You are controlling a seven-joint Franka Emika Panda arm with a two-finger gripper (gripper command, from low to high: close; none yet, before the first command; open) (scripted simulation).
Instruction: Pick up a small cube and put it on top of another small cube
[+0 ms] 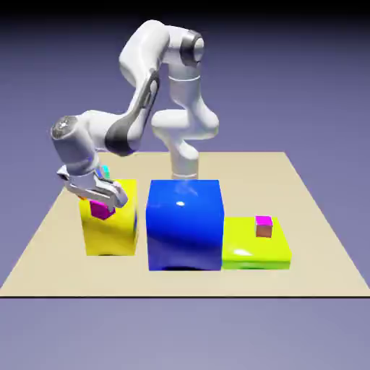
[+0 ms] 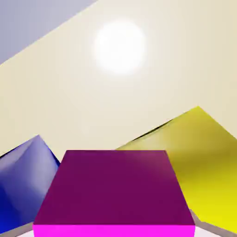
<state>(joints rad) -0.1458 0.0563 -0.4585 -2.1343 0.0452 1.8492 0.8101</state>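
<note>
Magenta is the nearest colour in the hand view: the small cube (image 2: 115,187), its near face bright and its wider face dark. The gripper (image 1: 102,205) has its two fingers closed on this cube, one at each side. Just beyond it, the yellow block (image 1: 110,227) lies on one side and the blue block (image 1: 185,224) on the other. In the exterior view the held cube shows in front of the yellow block's upper part; I cannot tell if they touch.

Farther from the hand, on the low yellow-green slab (image 1: 254,254), sits the other small cube (image 1: 264,227), with magenta top and brownish sides. I judge that the picking is done and the carrying comes next: lift enough to pass over the tall blue block, go toward the exterior view's right, align above the second cube, lower gently, then release.
</note>
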